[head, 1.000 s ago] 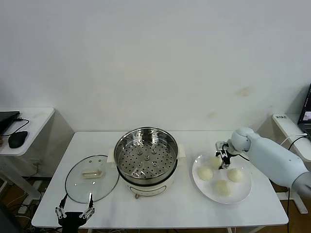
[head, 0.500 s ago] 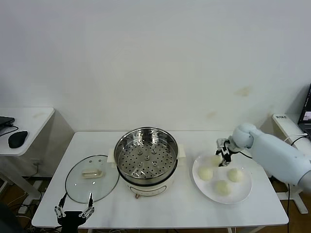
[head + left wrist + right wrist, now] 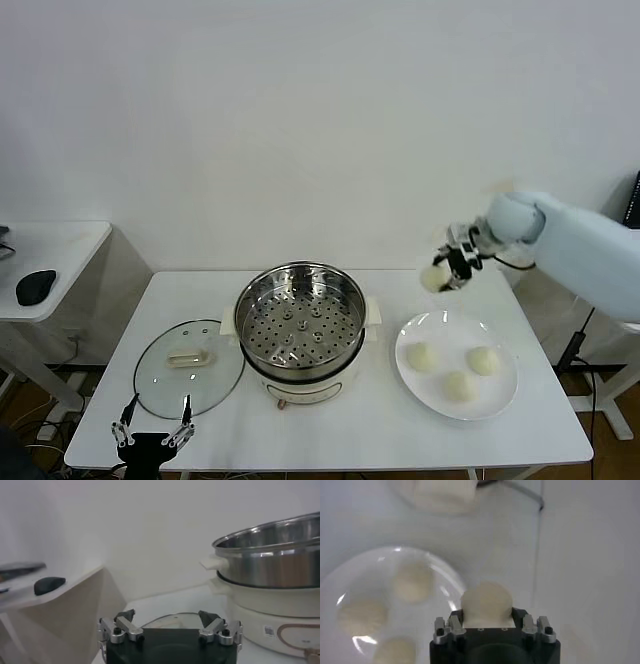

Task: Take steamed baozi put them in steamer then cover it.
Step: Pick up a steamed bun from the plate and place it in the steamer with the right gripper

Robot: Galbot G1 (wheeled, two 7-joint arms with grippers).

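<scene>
From my head view, my right gripper (image 3: pixel 448 268) grasps one baozi (image 3: pixel 434 278) in the air above the table's (image 3: pixel 380 430) back edge, between the uncovered steamer (image 3: pixel 300 330) and the plate (image 3: pixel 455 345) bearing three buns. The cover (image 3: pixel 190 365) lies near the front left corner.

Left wrist view: my left gripper (image 3: pixel 170 627) hangs spread wide there, beside the steamer's base; its small label is unreadable.

Right wrist view: the bun sits pinched over the plate's rim.

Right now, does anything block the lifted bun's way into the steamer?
Nothing visible does. The right end effector holds a baozi above the plate; the steamer stands uncovered, its cover lying flat on its left side.
</scene>
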